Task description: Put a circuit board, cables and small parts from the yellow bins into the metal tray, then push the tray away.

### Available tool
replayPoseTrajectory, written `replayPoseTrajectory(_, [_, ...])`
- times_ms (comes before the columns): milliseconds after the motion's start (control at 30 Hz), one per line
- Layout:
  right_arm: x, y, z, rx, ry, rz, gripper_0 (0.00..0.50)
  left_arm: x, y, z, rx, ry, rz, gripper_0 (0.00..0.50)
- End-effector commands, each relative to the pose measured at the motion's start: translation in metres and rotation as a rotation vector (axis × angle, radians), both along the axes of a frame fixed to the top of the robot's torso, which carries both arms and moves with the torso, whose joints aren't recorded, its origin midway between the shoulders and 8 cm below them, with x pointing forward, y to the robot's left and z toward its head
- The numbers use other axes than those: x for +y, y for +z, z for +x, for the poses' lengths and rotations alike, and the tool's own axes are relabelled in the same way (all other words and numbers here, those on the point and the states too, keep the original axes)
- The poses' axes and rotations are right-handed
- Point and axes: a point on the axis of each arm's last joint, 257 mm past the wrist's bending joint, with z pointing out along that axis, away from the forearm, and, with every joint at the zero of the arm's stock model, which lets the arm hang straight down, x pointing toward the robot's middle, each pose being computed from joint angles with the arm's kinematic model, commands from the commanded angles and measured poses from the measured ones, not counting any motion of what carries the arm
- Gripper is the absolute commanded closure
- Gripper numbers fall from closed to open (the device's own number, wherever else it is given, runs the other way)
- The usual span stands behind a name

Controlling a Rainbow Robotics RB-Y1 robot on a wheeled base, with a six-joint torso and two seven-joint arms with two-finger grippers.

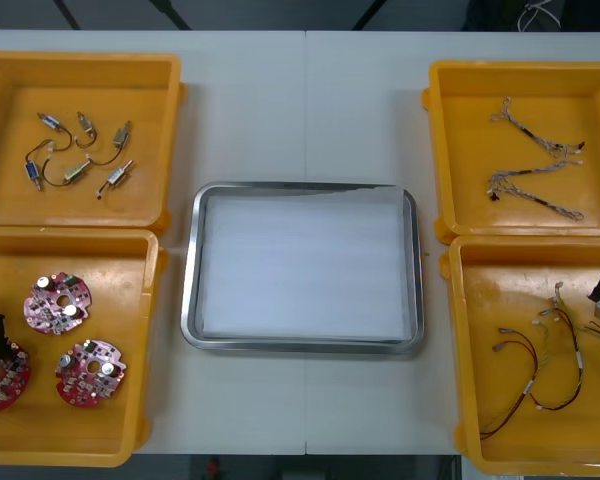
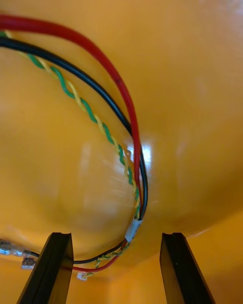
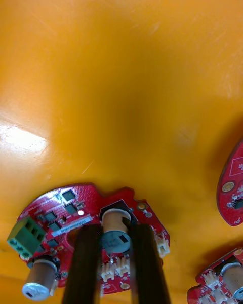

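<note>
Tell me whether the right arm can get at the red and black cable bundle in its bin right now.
Probably yes. The right gripper stands open low inside the yellow bin, its fingers either side of the cable bundle where a white sleeve binds it. Nothing lies over the wires.

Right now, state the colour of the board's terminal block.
Green block on board; best in left wrist view.

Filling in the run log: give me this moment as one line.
left gripper shut on circuit board | right gripper open astride cables | metal tray holds nothing
</note>
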Motion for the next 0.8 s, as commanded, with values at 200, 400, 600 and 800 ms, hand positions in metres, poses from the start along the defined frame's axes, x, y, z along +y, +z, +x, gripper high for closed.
replayPoseTrajectory(200, [0.004, -0.013, -0.007, 0.014, 0.001, -0.006, 0.0, -0.008, -0.008, -0.01, 0.024, 0.076, -0.039, 0.45])
replayPoseTrajectory(400, [0.005, -0.013, -0.007, 0.015, -0.001, -0.005, 0.093, -0.002, 0.004, -0.004, 0.009, 0.046, -0.004, 0.486])
replayPoseTrajectory(600, [0.005, -0.012, -0.007, 0.016, 0.0, -0.005, 0.211, 0.005, 0.028, 0.0, 0.016, 0.02, 0.041, 0.491])
replayPoseTrajectory(800, [0.006, -0.013, -0.008, 0.021, 0.0, -0.002, 0.458, 0.013, 0.073, 0.005, 0.021, 0.007, 0.094, 0.495])
